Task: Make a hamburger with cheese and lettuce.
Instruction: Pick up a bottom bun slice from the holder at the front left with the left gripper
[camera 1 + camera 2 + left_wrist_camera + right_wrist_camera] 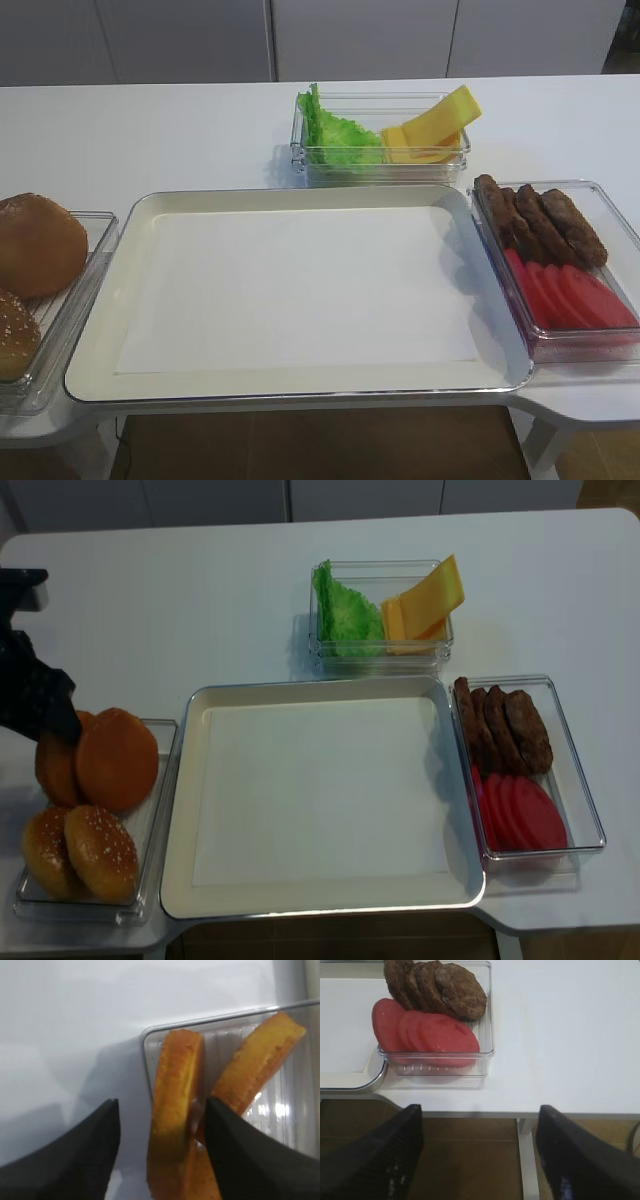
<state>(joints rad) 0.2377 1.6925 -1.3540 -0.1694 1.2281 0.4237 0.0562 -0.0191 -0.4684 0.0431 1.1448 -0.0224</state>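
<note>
On the far left, my left end effector [161, 1102] is partly open over the clear bun bin [148, 1045]. The hamburger [175, 1125], for now one flat bun half standing on edge, sits between the fingers with its flat faces turned toward them. Its long axis runs straight away from the wrist. The right-hand finger is at or nearly on it; the left-hand one is clear. I judge a plain close would catch it.

The tray [300, 385] in the middle is bare. Behind it, the lettuce [335, 135] and cheese [435, 125] share one bin.

The right end effector [480, 1110] hangs wide and empty off the surface [560, 1035] edge, patties [440, 985] and tomato slices [425, 1032] ahead. The left arm is the nearer to the bun.
</note>
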